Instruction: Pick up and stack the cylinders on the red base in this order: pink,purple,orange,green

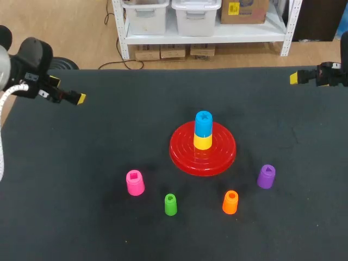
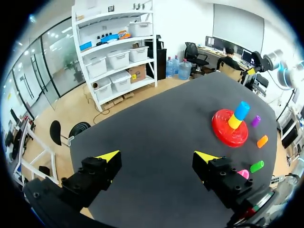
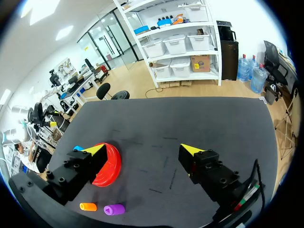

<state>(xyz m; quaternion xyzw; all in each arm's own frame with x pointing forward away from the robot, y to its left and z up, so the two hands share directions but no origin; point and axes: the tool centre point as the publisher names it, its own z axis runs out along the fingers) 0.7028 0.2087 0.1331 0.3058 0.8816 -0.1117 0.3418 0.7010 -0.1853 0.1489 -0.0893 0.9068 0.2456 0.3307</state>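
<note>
1. Left end effector (image 2: 159,156): released, fingers spread wide with only bare bench (image 1: 81,228) between them. It hangs over the far-left corner, well apart from every cylinder. The head view shows both of its yellow tips.
2. Pink cylinder (image 1: 135,182): upright, toward the near edge, left of the middle. In the left wrist view it is half hidden behind a finger.
3. Green cylinder (image 1: 171,204): upright, near the pink one, closer to the near edge.
4. Red base (image 1: 182,155): mid-bench. A yellow cylinder (image 1: 203,142) stands on its centre with a blue cylinder (image 1: 203,124) on top, so the stacking spot is taken.
5. Orange cylinder (image 1: 230,202): upright, toward the near edge, right of the base.
6. Purple cylinder (image 1: 266,176): upright, just past the orange one toward the right edge, apart from the base.
7. Right end effector (image 3: 142,149): released, gripping nothing, over the far-right corner. It is cut off in the head view. In the right wrist view its own finger covers part of the base, and the blue cylinder shows only as a sliver.
</note>
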